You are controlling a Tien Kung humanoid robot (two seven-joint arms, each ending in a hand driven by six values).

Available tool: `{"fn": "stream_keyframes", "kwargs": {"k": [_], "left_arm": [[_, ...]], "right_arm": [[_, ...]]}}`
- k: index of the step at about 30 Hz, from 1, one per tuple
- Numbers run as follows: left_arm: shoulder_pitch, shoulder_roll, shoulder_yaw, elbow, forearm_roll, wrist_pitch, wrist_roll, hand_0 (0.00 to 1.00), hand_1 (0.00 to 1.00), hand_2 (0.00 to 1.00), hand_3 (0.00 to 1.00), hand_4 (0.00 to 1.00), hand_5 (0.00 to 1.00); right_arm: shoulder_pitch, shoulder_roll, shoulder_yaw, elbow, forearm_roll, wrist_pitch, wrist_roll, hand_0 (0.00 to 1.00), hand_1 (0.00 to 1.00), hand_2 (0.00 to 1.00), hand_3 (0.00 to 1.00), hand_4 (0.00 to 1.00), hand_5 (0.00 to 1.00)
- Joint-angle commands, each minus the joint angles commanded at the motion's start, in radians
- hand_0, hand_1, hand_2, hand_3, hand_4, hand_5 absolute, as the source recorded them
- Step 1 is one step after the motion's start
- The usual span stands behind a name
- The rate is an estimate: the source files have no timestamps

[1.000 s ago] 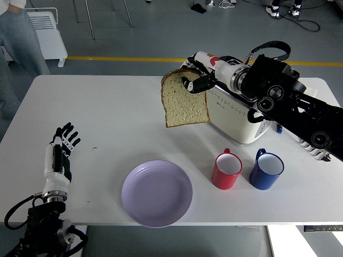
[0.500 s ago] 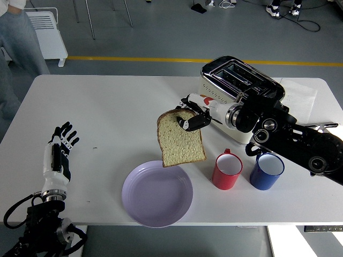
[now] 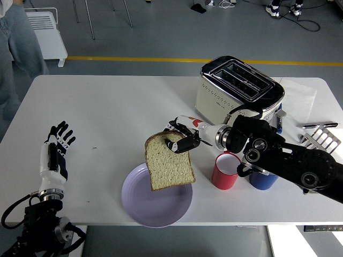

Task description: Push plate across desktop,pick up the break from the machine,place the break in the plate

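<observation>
Lower and further left than half a second ago, the porous tan slice of bread with a darker crust now hangs tilted over the far rim of the smooth, round lavender plate, its bottom edge overlapping the dish, whereas before it hung just beyond the plate. The right hand, black-fingered with a white and red shell, is clamped on the slice's top corner. Behind it the boxy cream toaster with a polished chrome top and two slots stands mostly uncovered on the matte white tabletop. A glossy red mug and a blue mug sit beside the plate, the blue one partly hidden by the arm. The left hand rests near the left edge, fingers spread and empty, little changed
</observation>
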Motion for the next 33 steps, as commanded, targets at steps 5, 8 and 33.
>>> {"fn": "stream_keyframes", "kwargs": {"k": [5,8,33], "left_arm": [[0.004,0.0,-0.02,0.001,-0.008,0.001,-0.002,0.76,0.819,0.877,0.812,0.587,0.998],[0.008,0.0,-0.039,0.0,-0.007,0.003,-0.003,0.76,0.818,0.877,0.812,0.587,0.998],[0.022,0.0,-0.042,-0.004,-0.004,0.007,-0.01,0.76,0.817,0.877,0.81,0.583,0.998]], "right_arm": [[-0.007,0.002,-0.016,0.006,0.018,-0.001,0.017,0.418,0.423,0.451,0.476,0.195,0.044],[-0.019,0.011,-0.028,-0.003,0.033,-0.013,0.06,0.44,0.47,0.487,0.515,0.242,0.106],[-0.068,0.026,-0.055,-0.097,-0.012,0.03,0.246,0.606,0.636,0.623,0.638,0.522,0.204]]}}
